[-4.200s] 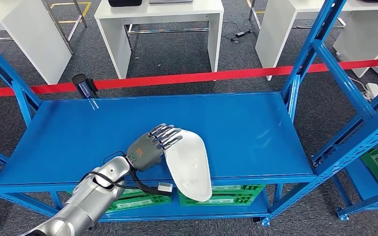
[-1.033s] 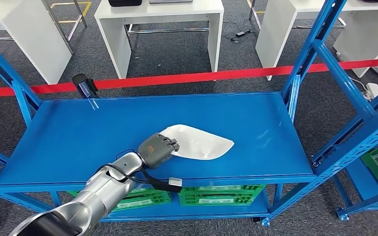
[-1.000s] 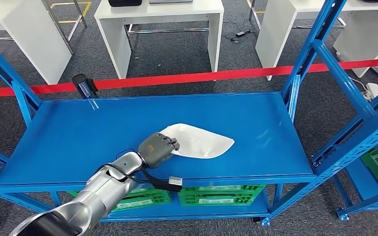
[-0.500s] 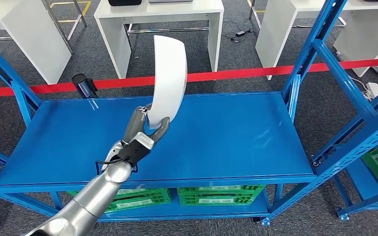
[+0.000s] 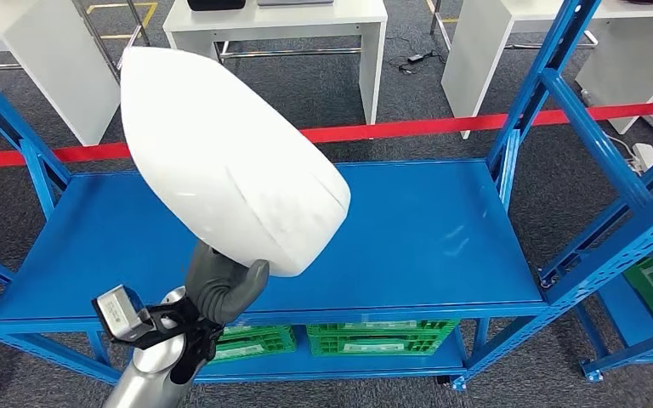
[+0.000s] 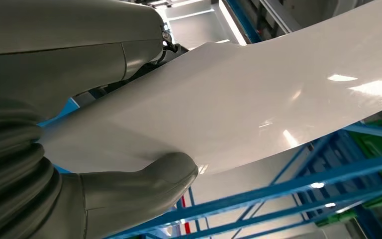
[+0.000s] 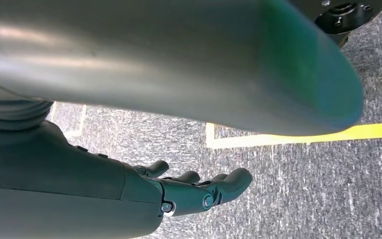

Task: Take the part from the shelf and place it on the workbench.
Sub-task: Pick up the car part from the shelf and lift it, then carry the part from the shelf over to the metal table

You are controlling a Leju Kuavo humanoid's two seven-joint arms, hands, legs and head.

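The part (image 5: 229, 161), a large smooth white curved shell, is lifted high above the blue shelf top (image 5: 425, 229) and close to the head camera, hiding the shelf's left middle. My left hand (image 5: 221, 285) grips its lower end from beneath, the silver arm rising from the bottom edge. In the left wrist view the thick grey thumb (image 6: 144, 184) presses on the part's (image 6: 258, 109) white surface. My right hand (image 7: 194, 189) hangs over grey carpet, fingers loosely extended and holding nothing.
Blue shelf uprights (image 5: 544, 76) rise at the right and left. Green crates (image 5: 374, 336) sit on the lower shelf. A red barrier tape (image 5: 442, 126) runs behind the shelf, with white tables (image 5: 306, 25) beyond. A yellow floor line (image 7: 298, 137) lies near my right hand.
The part lay on the shelf top under my left hand a few seconds ago. Since then the left hand has lifted it off and swung it up and back toward the camera.
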